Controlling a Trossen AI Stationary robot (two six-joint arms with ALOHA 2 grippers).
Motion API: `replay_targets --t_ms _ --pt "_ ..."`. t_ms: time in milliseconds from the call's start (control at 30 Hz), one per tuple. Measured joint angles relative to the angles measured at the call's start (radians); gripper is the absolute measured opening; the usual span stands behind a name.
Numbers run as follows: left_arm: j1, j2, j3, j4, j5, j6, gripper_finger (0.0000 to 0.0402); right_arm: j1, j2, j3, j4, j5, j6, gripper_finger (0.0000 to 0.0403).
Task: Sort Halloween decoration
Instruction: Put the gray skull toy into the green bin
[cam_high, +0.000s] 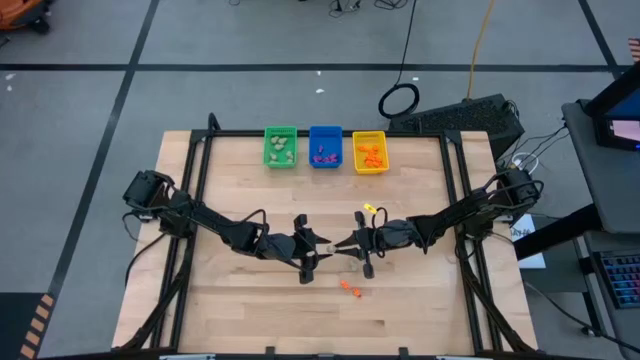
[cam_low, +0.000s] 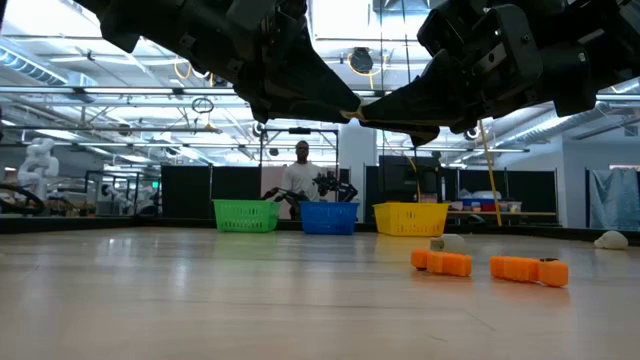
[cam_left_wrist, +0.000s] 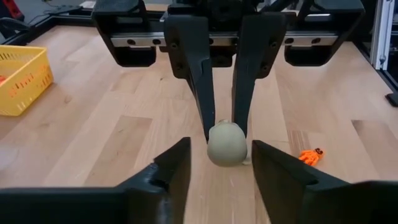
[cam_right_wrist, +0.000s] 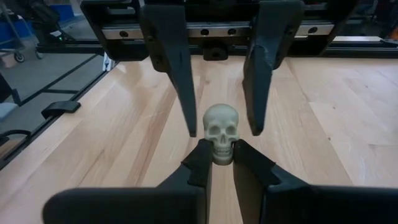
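The 2 end effectors meet tip to tip in the middle of the worktop (cam_high: 250, 310), raised above it, and between them is 1 pale skull (cam_right_wrist: 221, 133), a trinket of the Halloween decoration. The right end effector (cam_right_wrist: 221, 163) is closed on the skull's lower part, at the jaw, so the skull points its crown toward the left end effector, with its long axis nearly level. The left end effector (cam_left_wrist: 216, 163) is half open; its 2 fingers stand at the 2 sides of the skull and, as far as I can see, do not touch it. From the left end effector the skull lies straight ahead, at 12 o'clock. I judge this is a handover, so the left fingers must close on the skull's upper part.

The right wrist view shows the skull's face; the left wrist view shows only its round back. The high view shows the green bin (cam_high: 280, 147) at about 11 o'clock from the meeting point, and 2 orange trinkets (cam_low: 441, 262) lying on the worktop nearby.
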Motion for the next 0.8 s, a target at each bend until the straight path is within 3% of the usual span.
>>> replay_targets --t_ms 367,800 --pt "0.000 0.000 0.000 -0.003 -0.001 0.005 0.0066 0.000 0.000 -0.001 -0.002 0.001 -0.007 0.0031" --pt "0.000 0.000 0.000 0.013 0.000 0.026 0.0063 0.000 0.000 -0.001 -0.001 0.000 -0.007 0.0041"
